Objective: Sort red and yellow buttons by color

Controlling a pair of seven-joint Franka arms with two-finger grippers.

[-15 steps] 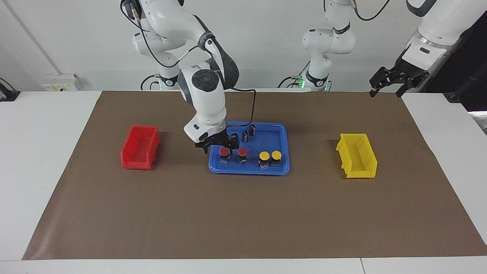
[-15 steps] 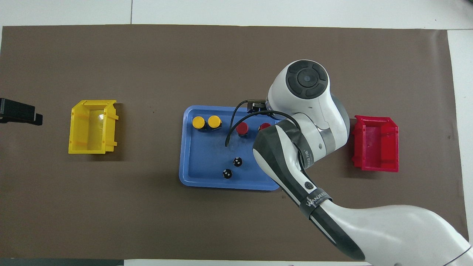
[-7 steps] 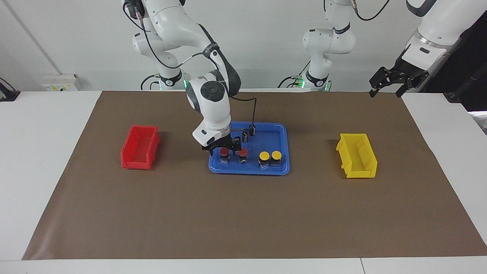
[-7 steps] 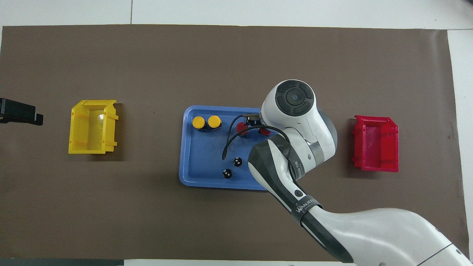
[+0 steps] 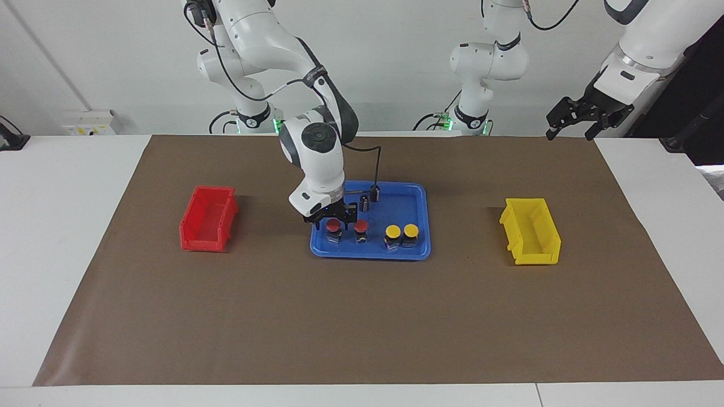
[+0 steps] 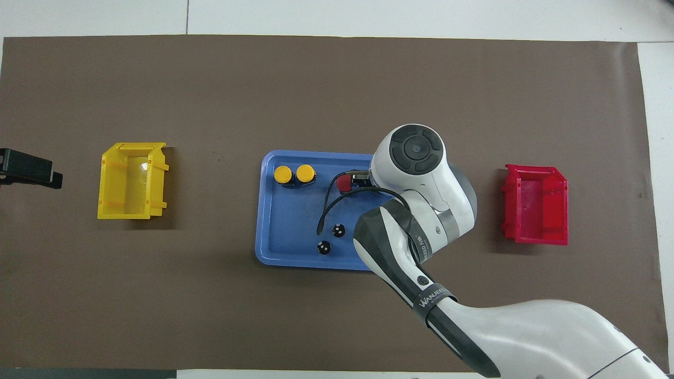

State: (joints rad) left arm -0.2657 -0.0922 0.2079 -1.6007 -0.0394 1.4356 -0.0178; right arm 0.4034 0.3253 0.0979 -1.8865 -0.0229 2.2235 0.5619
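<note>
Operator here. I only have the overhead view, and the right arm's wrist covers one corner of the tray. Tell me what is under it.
Observer: A second red button stands upright in the blue tray, beside the first red button that you can partly see.
Operator: Report where the right claw is.
Observer: The right claw is down at the second red button's cap. It is closing but does not grip yet.
Operator: Give me the left claw too.
Observer: The left claw hangs open in the air over the left arm's end of the table, waiting.
</note>
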